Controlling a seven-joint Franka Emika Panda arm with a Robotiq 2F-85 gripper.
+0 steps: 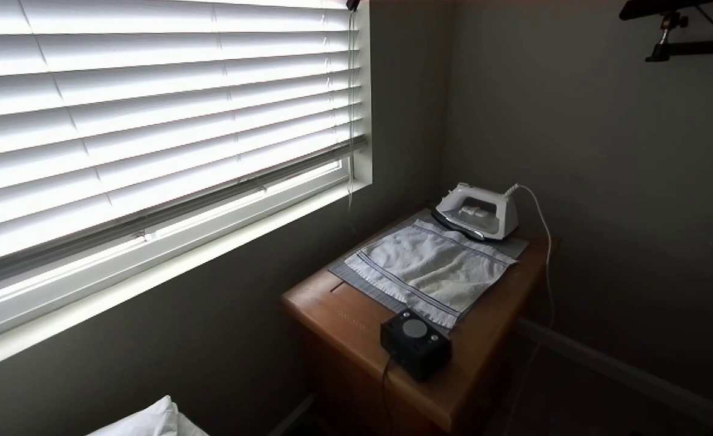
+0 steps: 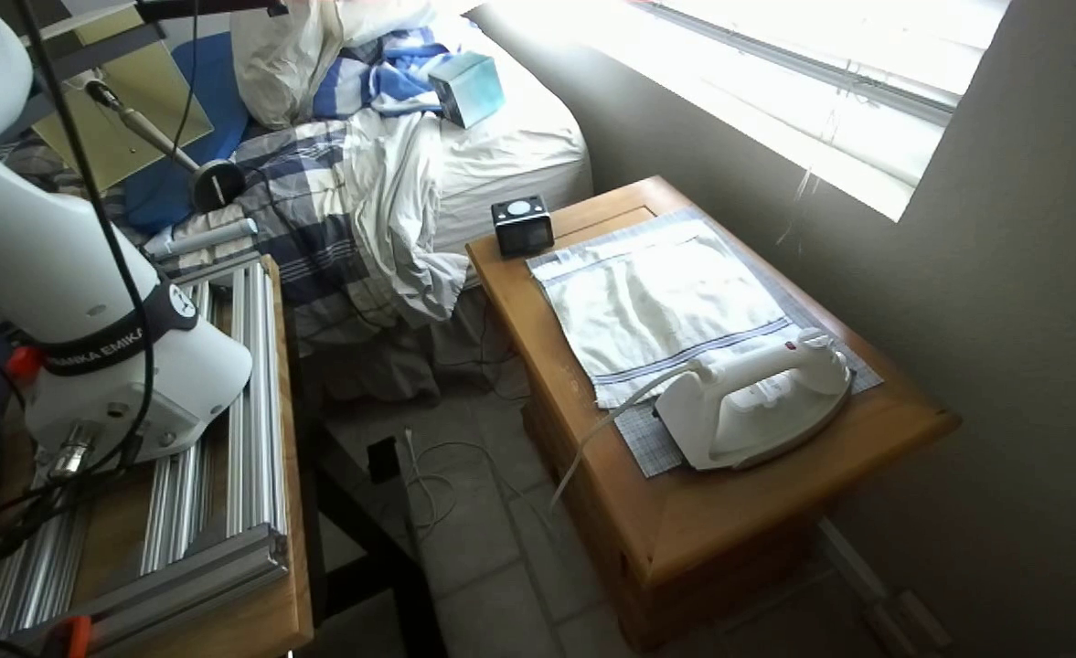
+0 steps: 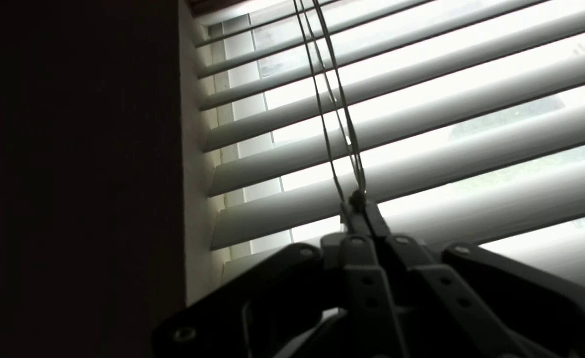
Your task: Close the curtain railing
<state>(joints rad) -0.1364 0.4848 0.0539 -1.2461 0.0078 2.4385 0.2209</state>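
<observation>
At ten o'clock in an exterior view hung the white horizontal blind (image 1: pixel 150 112), its bottom rail (image 1: pixel 211 197) short of the window sill (image 1: pixel 235 241), the closing not yet done. In the wrist view the slats (image 3: pixel 421 122) lay tilted open, and the Robotiq gripper (image 3: pixel 363 211) had its jaws pressed fully together. The blind's thin cords (image 3: pixel 352 135) looked pinched at their tips, running up from there toward just before twelve o'clock. The step in hand seemed to be the grip on those cords. The next move probably called for a steady pull toward six o'clock, firm enough that nothing slid out. Whether these cords raised the blind or tilted it could not be told.
</observation>
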